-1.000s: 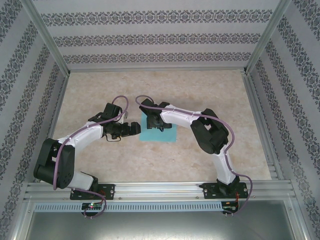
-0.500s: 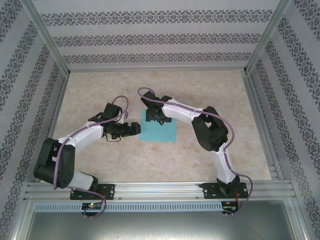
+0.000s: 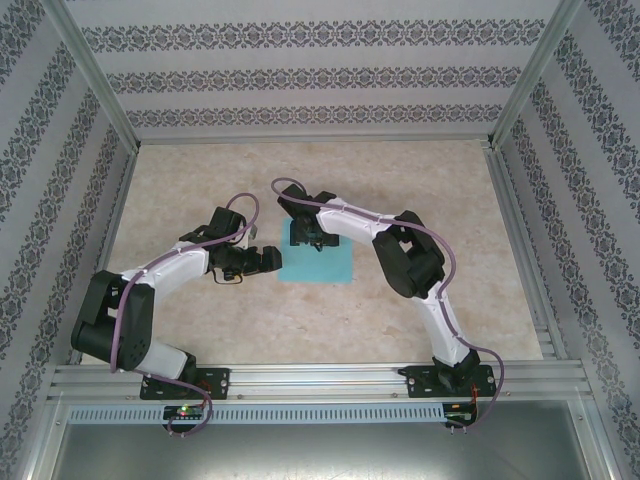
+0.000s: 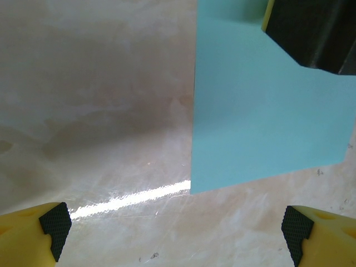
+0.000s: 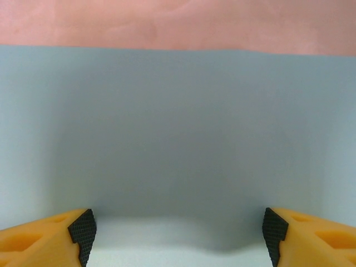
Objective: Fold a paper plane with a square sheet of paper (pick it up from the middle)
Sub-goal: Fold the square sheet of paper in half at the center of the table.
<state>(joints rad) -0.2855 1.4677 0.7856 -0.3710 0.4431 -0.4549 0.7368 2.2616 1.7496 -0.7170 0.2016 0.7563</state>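
Observation:
The square sheet of paper lies flat on the marbled table, turquoise side up. My right gripper hovers low over the sheet's far edge, jaws open, with nothing between them. In the right wrist view the sheet spans the space ahead of the open right gripper. My left gripper rests just left of the sheet, open and empty. In the left wrist view the sheet's near corner lies ahead of the open left gripper, and a right finger stands on the sheet at the top right.
The beige table is bounded by an aluminium frame at the near edge and patterned walls on three sides. Open table surface lies behind and to both sides of the arms.
The right gripper has shifted from the sheet's middle toward its far edge, the arm's elbow swinging left. The left gripper has barely moved. The sheet stays flat.

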